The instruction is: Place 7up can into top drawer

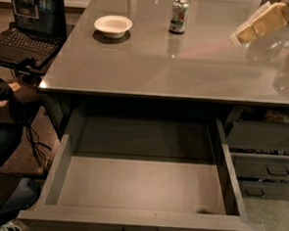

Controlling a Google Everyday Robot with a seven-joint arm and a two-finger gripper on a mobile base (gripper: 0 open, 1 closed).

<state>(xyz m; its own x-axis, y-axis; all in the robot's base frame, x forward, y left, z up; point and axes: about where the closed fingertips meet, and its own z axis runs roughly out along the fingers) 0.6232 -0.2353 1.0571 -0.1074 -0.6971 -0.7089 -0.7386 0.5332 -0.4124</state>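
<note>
Camera view has the 7up can point(179, 15) upright far back on the desk point(187, 66), well apart from my pincer point(260, 22) at upper right; open or closed, I cannot tell. A sideways approach could topple it, rolling short of the open top drawer point(145, 188)

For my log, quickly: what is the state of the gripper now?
Gripper: over the table, right side, apart from the can; open or closed cannot be told.
</note>
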